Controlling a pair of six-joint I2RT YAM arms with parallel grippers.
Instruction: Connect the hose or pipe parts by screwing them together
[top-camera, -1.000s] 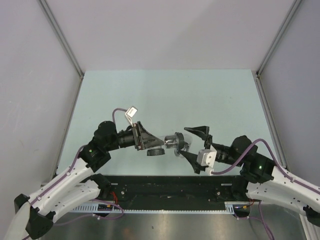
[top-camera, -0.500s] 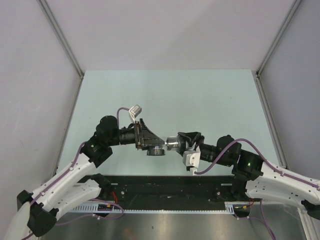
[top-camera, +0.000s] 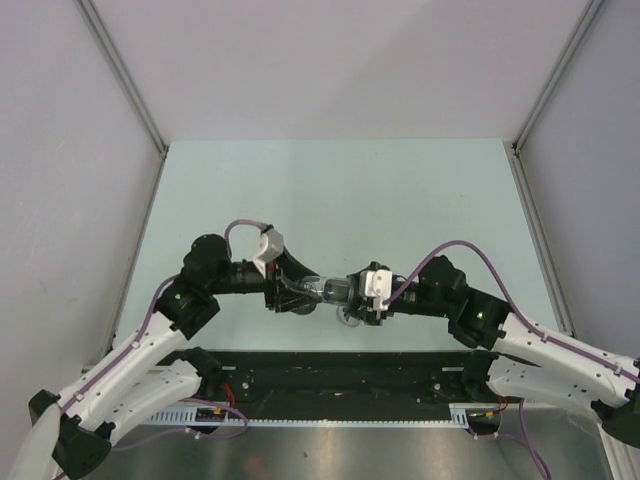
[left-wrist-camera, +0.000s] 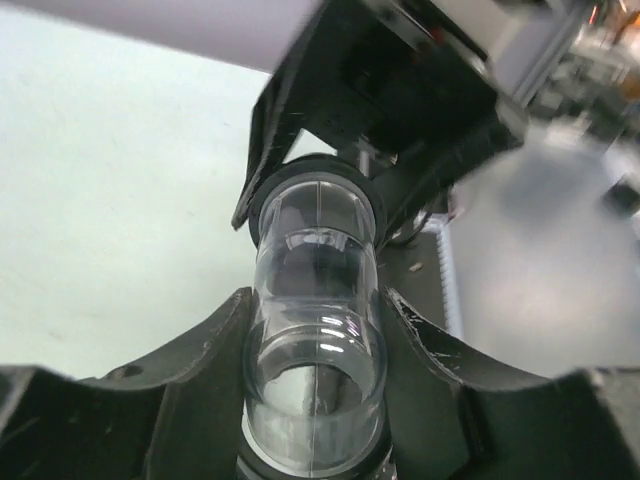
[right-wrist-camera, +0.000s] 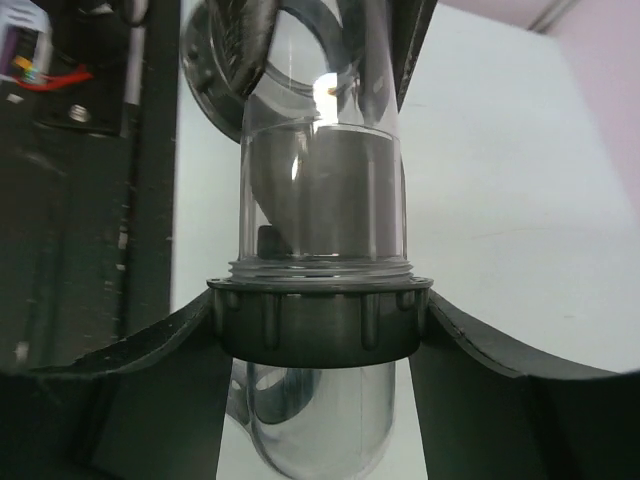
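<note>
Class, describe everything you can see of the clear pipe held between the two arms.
The clear pipe is a transparent, plastic-looking tube with a dark grey ribbed ring around it. It lies roughly level above the table, the left fingers clamping its tube, the right fingers the ring.

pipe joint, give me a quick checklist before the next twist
1. Grip of the left hand on the clear pipe: ok, fingers shut against both sides.
2. Grip of the right hand on the grey ring: ok, shut on it.
3. The ring sits level across the pipe, not cocked: ok.
4. Thread fully engaged under the ring: cannot tell.
5. The purple cable is clear of the joint: ok.
</note>
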